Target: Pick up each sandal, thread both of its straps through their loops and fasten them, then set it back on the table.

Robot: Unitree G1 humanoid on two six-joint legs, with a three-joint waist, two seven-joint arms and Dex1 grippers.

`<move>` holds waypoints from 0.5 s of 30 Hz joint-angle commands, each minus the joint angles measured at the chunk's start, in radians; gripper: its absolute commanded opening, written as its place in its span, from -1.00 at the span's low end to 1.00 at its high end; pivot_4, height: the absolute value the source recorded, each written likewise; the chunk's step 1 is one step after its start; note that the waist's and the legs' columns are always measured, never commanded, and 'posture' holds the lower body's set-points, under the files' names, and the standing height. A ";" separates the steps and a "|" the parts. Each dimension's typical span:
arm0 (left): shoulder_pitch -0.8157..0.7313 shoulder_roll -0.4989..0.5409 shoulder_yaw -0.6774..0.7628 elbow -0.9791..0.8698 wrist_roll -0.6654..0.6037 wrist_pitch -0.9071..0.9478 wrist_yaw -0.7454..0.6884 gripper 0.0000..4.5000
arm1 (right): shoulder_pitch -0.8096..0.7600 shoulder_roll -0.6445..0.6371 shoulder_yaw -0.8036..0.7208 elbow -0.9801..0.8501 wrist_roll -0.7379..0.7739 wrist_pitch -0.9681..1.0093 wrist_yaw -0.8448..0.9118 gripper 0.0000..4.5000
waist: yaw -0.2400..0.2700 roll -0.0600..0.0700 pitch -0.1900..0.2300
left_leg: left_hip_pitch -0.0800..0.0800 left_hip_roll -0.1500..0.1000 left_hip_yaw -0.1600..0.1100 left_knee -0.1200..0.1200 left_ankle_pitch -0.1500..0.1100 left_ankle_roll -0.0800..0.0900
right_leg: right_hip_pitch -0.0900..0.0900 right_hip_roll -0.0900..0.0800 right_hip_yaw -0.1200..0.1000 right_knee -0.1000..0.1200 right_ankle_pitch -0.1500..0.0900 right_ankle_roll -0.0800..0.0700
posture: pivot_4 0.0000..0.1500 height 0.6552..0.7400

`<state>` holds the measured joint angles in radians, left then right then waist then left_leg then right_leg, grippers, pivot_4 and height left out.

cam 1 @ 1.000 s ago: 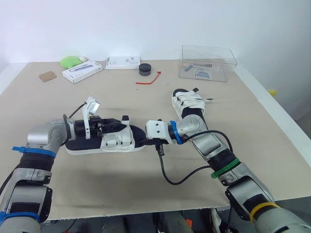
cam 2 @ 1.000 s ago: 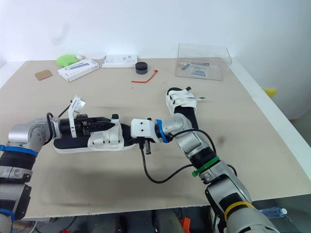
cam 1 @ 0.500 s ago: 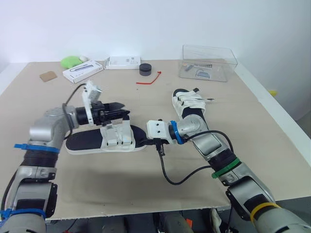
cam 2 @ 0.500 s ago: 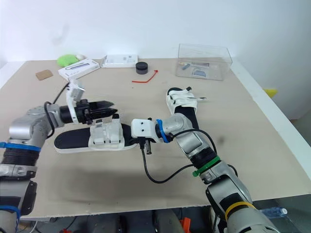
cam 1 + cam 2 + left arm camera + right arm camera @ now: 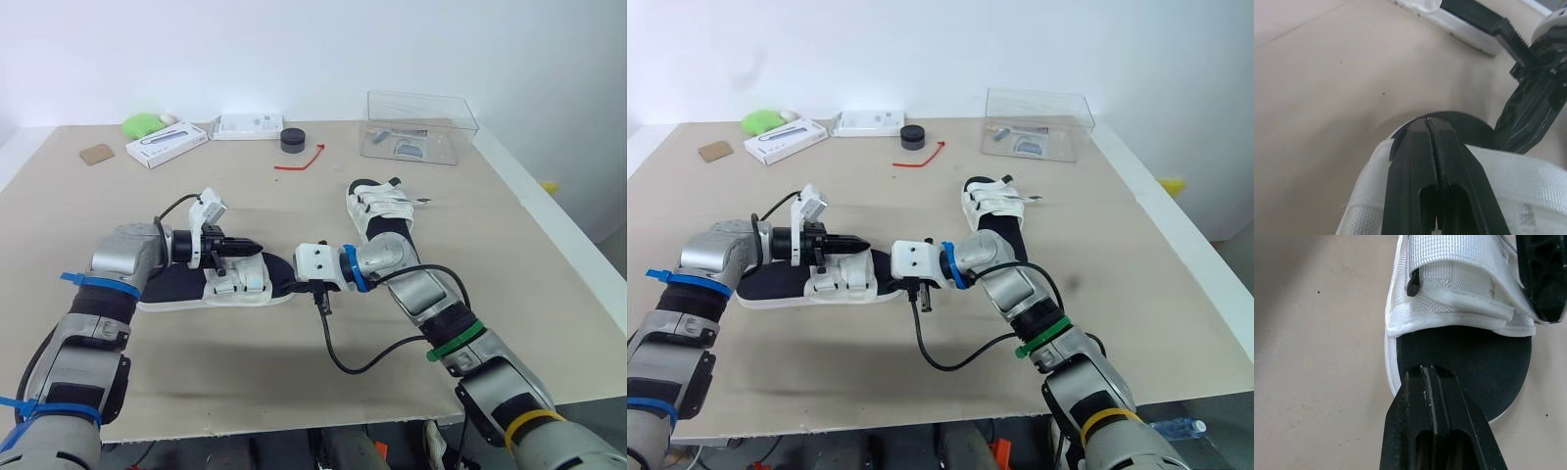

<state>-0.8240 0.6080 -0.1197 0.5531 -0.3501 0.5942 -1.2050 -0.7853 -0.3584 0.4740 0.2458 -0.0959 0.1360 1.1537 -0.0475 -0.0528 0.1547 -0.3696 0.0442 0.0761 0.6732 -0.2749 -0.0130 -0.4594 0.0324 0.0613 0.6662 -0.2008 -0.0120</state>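
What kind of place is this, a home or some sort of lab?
Probably a lab or test bench: a beige table against a plain white wall, set with practice items like two sandals and a clear plastic box.

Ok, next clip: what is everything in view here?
Table: 1, beige, under everything.
Sandals: 2, white straps, black soles; near sandal below both grippers, far sandal to its right.
Clear box: 1, transparent, far right, small items inside.
White boxes: 2, far left and far centre.
Puck: 1, black, far centre.
Strip: 1, red, beside puck.
Lump: 1, green, far left.
Flat piece: 1, brown, far left.
Left gripper: 1, black fingers shut, over near sandal's straps.
Right gripper: 1, black fingers shut, over its sole end.
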 commanded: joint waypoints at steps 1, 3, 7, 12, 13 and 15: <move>-0.042 0.029 0.083 -0.012 -0.002 -0.044 0.041 -0.98 | 0.018 -0.012 0.016 0.008 -0.019 0.020 0.006 -1.00 | 0.000 0.000 0.000 | 0.000 0.000 0.000 0.000 0.000 0.000 | 0.000 0.000 0.000 0.000 0.000 0.000 | 1.00 0.67; -0.036 0.044 0.130 -0.085 -0.011 -0.101 0.060 -0.98 | 0.018 -0.012 0.018 0.013 -0.021 0.015 0.007 -1.00 | 0.000 0.000 0.000 | -0.001 0.001 0.000 0.000 0.000 0.000 | 0.000 0.000 -0.001 0.000 0.000 0.000 | 1.00 0.67; 0.035 0.094 0.148 -0.209 0.017 -0.180 0.069 -0.40 | 0.017 -0.012 0.017 0.014 -0.018 0.014 0.010 -1.00 | 0.000 0.000 0.000 | -0.001 0.002 0.000 0.000 0.000 0.000 | -0.001 -0.003 0.001 0.000 0.000 0.000 | 1.00 0.67; 0.366 0.223 0.260 -0.460 0.046 -0.378 0.065 0.67 | -0.019 0.005 -0.090 0.031 0.070 0.052 -0.015 -0.86 | -0.010 0.001 0.000 | 0.001 0.003 0.001 -0.002 -0.001 0.001 | -0.002 -0.004 0.005 0.000 0.000 0.000 | 1.00 0.67; 0.416 0.231 0.281 -0.495 0.036 -0.382 0.076 0.84 | -0.020 0.007 -0.123 0.016 0.111 0.091 -0.010 -0.71 | -0.007 0.001 0.000 | 0.000 0.004 0.001 -0.002 -0.001 0.001 | -0.003 -0.004 0.005 0.000 0.000 -0.001 | 1.00 0.67; 0.498 0.246 0.305 -0.533 0.042 -0.415 0.089 1.00 | -0.013 -0.001 -0.178 -0.031 0.193 0.151 0.024 -0.34 | 0.008 -0.002 0.001 | -0.004 0.004 0.001 -0.001 -0.001 0.001 | -0.007 -0.005 0.003 0.000 0.003 -0.006 | 1.00 0.67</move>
<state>-0.3317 0.8273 0.1386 0.0922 -0.3097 0.2249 -1.1304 -0.7889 -0.3622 0.3518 0.2761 0.0192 0.2476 1.1553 -0.0395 -0.0545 0.1556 -0.3781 0.0471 0.0765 0.6733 -0.2747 -0.0138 -0.4685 0.0266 0.0602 0.6663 -0.1974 -0.0177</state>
